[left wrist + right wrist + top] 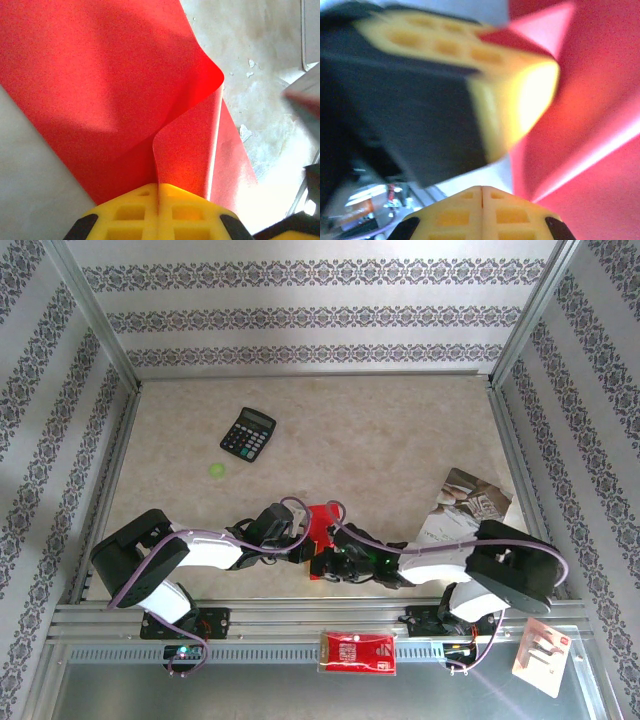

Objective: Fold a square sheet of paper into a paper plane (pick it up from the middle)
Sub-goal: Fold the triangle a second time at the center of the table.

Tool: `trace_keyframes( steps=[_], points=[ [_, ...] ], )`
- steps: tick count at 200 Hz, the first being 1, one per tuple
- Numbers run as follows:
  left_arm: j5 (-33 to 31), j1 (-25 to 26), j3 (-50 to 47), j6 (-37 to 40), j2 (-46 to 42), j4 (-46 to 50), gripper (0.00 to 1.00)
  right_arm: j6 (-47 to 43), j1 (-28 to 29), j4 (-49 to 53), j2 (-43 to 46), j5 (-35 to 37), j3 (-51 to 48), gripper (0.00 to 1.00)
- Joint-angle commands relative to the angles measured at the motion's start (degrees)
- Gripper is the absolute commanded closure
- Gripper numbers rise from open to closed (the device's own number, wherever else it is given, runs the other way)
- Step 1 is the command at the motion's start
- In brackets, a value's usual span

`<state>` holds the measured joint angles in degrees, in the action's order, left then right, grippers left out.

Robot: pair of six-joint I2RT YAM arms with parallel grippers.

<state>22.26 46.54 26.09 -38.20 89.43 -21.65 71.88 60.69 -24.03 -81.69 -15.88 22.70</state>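
No word, brand or number can be read anywhere. In the top view the black calculator (248, 433), left of centre in the upper half, shows a display and rows of keys, but their marks are too small to make out. The red-and-white packet (358, 652) at bottom centre carries white print (blurred to specks). The print on the grey booklet (468, 505) at the right and on the white card (541, 655) at lower right is just as illegible.
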Motion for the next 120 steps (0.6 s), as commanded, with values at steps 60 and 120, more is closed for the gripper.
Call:
trace_keyframes(
  steps=[60,120],
  points=[
    [-5.36,0.49,-1.04,0.85,4.44,7.28,1.0,-3.58,-4.33,2.26,0.2,-0.88,1.13,1.0],
    [-5.31,0.34,-1.04,0.83,4.35,7.41,1.0,-4.2,-4.86,1.44,-3.15,-1.3,0.9,1.0]
  ],
)
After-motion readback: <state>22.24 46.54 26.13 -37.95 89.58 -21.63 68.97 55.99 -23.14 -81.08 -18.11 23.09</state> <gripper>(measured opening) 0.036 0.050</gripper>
